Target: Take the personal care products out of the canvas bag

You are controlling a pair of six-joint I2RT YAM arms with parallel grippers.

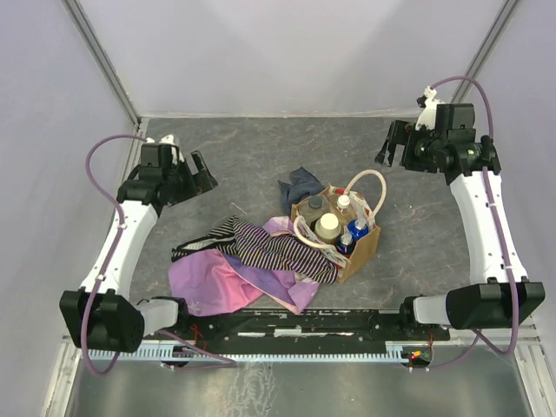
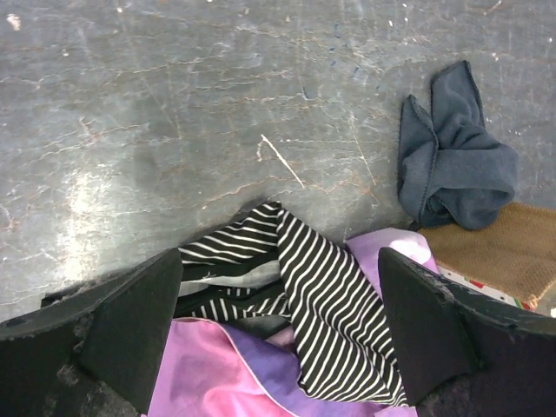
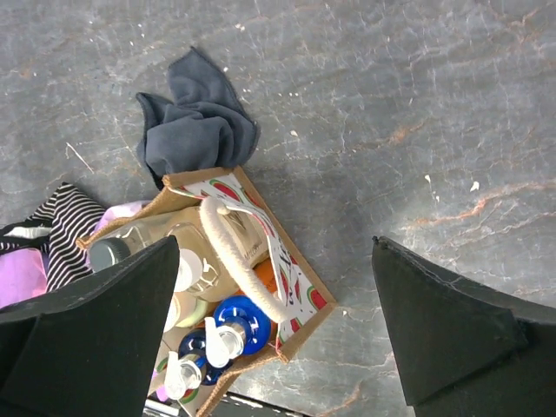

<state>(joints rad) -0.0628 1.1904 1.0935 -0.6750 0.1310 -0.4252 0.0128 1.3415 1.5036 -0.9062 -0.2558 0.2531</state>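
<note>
Both grippers have jaws spread wide w/ nothing between them. Left gripper (image 2: 278, 339) hangs over the striped garment (image 2: 326, 304) and pink-purple garment (image 2: 217, 378), tilted down toward the counter (image 2: 174, 113). Right gripper (image 3: 269, 347) looks down on the canvas bag (image 3: 300, 291) from the far-right side, also well above it.

The bag sits mid-counter, a bit right of centre, near end resting against the clothes pile; blue-grey cloth (image 1: 300, 185) touches its far-left corner. All bottles are inside, standing upright, packed close. Top view: clear bottle w/ dark cap (image 1: 314, 205) at far left of the bag, cream bottle (image 1: 327, 228) in the middle, amber bottle w/ white cap (image 1: 344, 205) at the far side, two blue-topped pump bottles (image 1: 354, 233) at the right/near end. One cream handle (image 1: 369, 193) loops high over the bottles; the other droops on the near side.

Handling, as a guess: bottles are small, rigid plastic, prob. light to moderate, smooth so could slip. The bag is soft and light, so it may lift or tip w/ a bottle unless the other arm steadies it. Best hold looks like the neck or cap from straight above, jaws straddling it; pump nozzles are awkward, so take them below the head. The handle loop could snag the jaws on the way in.

Arms: left arm (image 1: 122, 243) reaches up the left side, elbow bent, wrist turned in toward centre. Right arm (image 1: 491, 234) stretches further back, wrist angled in and down toward the bag.
</note>
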